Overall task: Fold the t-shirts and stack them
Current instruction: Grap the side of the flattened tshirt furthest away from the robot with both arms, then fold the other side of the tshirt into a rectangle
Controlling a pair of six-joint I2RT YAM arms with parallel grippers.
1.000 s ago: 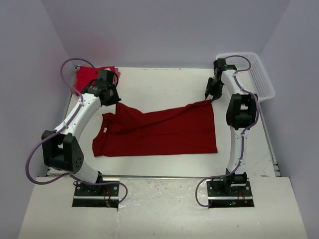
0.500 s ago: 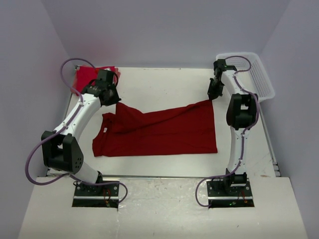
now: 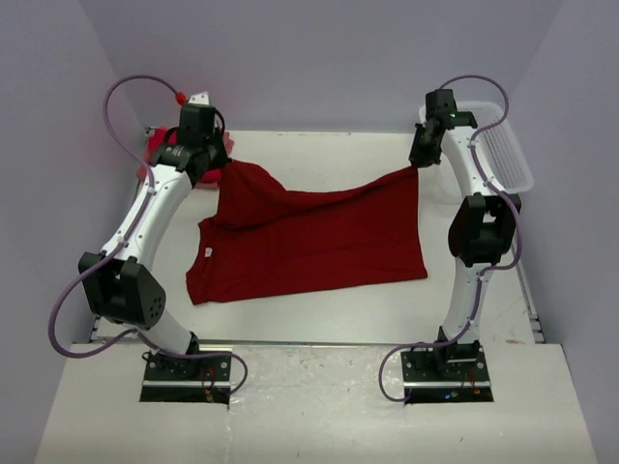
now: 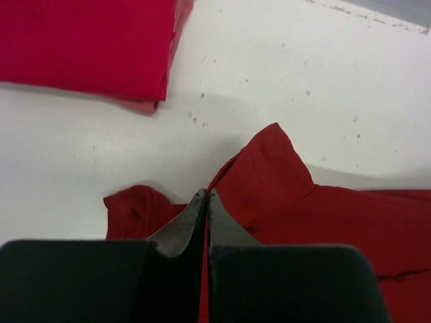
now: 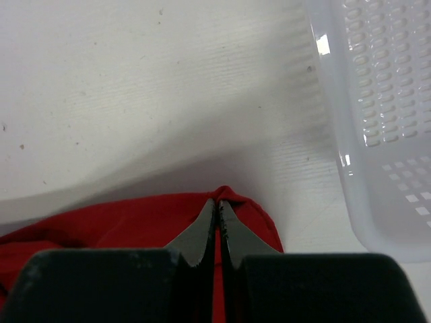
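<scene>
Pinching crimson t-shirt (image 3: 309, 237) between fingertips (image 4: 183, 227)

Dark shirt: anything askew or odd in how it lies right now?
Nothing damaged. The dark shirt lies slanted and creased, its far corners pinched by the left pincer and right pincer, far edge sagging between. Cloth bunches beside the left pincer.

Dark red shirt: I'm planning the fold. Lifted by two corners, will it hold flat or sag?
Probably sags: the shirt, pinched by the left pincer and right pincer, dips between them. Likely light: fingertip pinches carry it. It may drag, as its near half lies on the table.
</scene>
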